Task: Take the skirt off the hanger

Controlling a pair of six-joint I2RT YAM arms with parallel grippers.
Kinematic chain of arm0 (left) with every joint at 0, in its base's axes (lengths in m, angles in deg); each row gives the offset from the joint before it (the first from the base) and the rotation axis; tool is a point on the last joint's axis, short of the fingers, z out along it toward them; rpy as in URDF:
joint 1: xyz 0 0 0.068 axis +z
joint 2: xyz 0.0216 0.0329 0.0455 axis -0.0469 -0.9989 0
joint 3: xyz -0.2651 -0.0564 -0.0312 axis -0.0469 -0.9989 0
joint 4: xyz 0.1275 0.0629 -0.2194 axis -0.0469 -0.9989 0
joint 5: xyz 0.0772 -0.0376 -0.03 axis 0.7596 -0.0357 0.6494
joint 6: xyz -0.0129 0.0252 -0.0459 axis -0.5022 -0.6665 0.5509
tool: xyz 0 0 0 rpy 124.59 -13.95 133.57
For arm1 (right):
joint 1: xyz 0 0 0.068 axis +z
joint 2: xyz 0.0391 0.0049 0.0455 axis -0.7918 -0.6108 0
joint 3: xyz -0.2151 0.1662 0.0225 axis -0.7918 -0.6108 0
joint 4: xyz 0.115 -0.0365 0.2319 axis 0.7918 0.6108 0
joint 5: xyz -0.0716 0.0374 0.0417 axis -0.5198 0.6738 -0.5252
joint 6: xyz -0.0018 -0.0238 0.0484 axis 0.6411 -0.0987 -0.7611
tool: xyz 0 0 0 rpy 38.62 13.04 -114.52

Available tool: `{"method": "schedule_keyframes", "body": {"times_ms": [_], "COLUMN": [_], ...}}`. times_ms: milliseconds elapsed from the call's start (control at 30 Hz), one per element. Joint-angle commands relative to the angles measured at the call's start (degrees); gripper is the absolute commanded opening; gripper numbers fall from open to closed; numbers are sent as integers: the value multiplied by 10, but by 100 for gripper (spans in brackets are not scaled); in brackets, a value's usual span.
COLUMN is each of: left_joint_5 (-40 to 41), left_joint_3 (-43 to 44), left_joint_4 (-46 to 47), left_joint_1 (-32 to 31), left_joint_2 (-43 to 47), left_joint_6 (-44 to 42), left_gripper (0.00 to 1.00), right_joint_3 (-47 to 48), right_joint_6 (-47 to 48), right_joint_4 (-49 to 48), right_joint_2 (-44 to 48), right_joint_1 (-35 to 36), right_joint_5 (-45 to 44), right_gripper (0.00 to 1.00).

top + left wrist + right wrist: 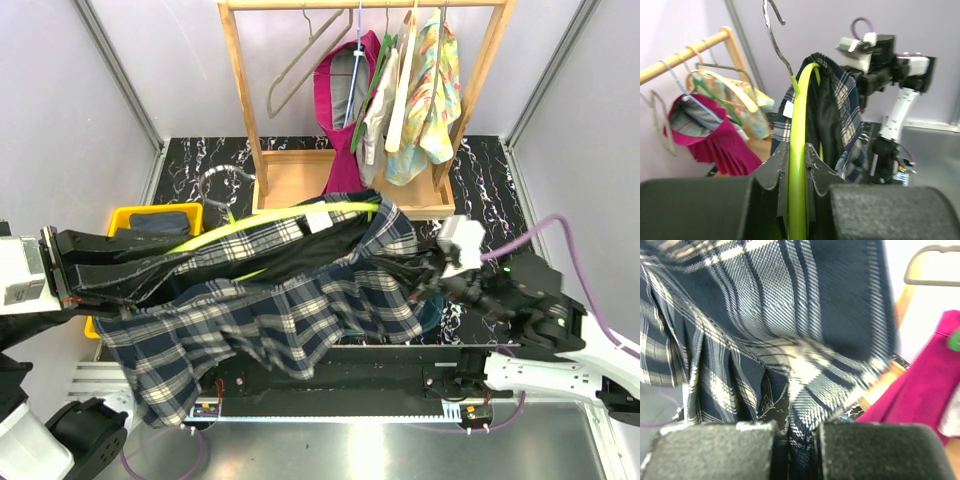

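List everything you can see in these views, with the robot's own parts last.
plaid skirt: one, navy and white, stretched above the table between both grippers
green hanger: one, lime with a metal hook, inside the plaid skirt's waist
wooden rack: one, light wood, far side of the table
magenta skirt: one, hanging on the rack
pale garments: several, cream and floral, right part of the rack
empty hanger: one, beige, left part of the rack
yellow bin: one, left side of the table, dark clothing inside
table: one, black marbled
left gripper: shut on the green hanger
right gripper: shut on the plaid skirt's right end
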Motion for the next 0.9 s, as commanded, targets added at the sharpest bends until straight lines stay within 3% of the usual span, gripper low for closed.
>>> {"method": "schedule_keyframes", "body": {"times_ms": [0, 267, 600, 667, 767, 867], "left_joint_5": [139, 253, 281, 287, 346, 346], "left_joint_3": [-43, -90, -88, -68, -52, -100], "left_joint_4": [158, 205, 254, 255, 251, 250], "left_joint_1": [0, -21, -23, -23, -25, -32], "left_joint_2": [27, 50, 30, 24, 28, 50], "left_joint_6": [-33, -60, -2, 8, -32, -32], "left_gripper": [0, 0, 0, 0, 0, 0], "right_joint_3": [0, -105, -201, -195, -187, -174], "right_joint_6": [-6, 26, -70, -71, -29, -14], "right_joint_4": [-30, -142, -150, -161, -181, -180], "right_joint_2": [78, 244, 239, 231, 292, 318], "right_joint_1": [-1, -1, 2, 2, 3, 13], "right_joint_5": [-119, -326, -356, -387, -401, -399], "right_gripper": [0, 0, 0, 0, 0, 0]}}
